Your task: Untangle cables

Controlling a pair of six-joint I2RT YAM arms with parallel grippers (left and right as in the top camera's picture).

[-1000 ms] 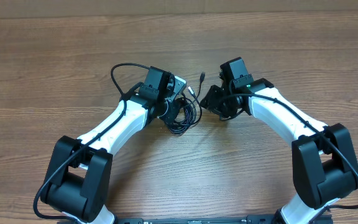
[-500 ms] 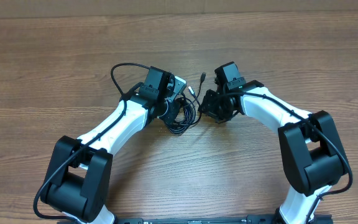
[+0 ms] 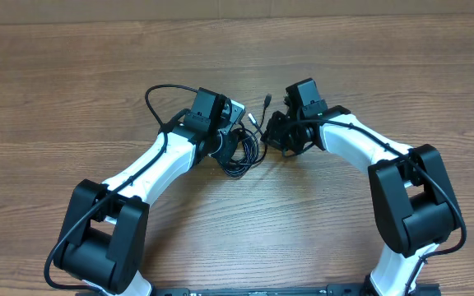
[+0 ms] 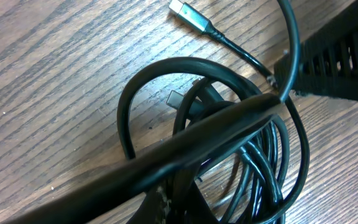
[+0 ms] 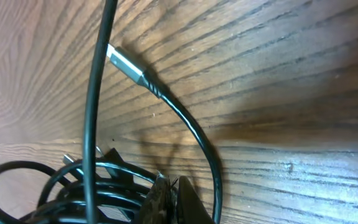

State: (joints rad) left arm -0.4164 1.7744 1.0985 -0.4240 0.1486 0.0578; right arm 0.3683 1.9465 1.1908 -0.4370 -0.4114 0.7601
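The cables point(image 3: 245, 156) lie as a tangled black bundle on the wooden table between my two arms. My left gripper point(image 3: 230, 138) is at the bundle's left edge. In the left wrist view its fingers point(image 4: 179, 202) are shut, with a thick strand point(image 4: 197, 134) running across their tips above the loops. My right gripper point(image 3: 271, 136) is at the bundle's right edge. It point(image 5: 168, 186) is shut, its tips beside a strand where the coils point(image 5: 73, 193) begin. One loose cable end with a silver-tipped plug point(image 5: 120, 59) curves past the right fingers and points away from the bundle point(image 3: 268, 100).
The left arm's own thicker black cable point(image 3: 159, 92) loops out over the table behind the left wrist. The right gripper's black housing point(image 4: 334, 62) shows at the upper right of the left wrist view. Bare wooden table point(image 3: 237, 49) lies all around.
My right gripper moved left toward the bundle and closed at its edge. The left arm and the bundle stayed where they were.
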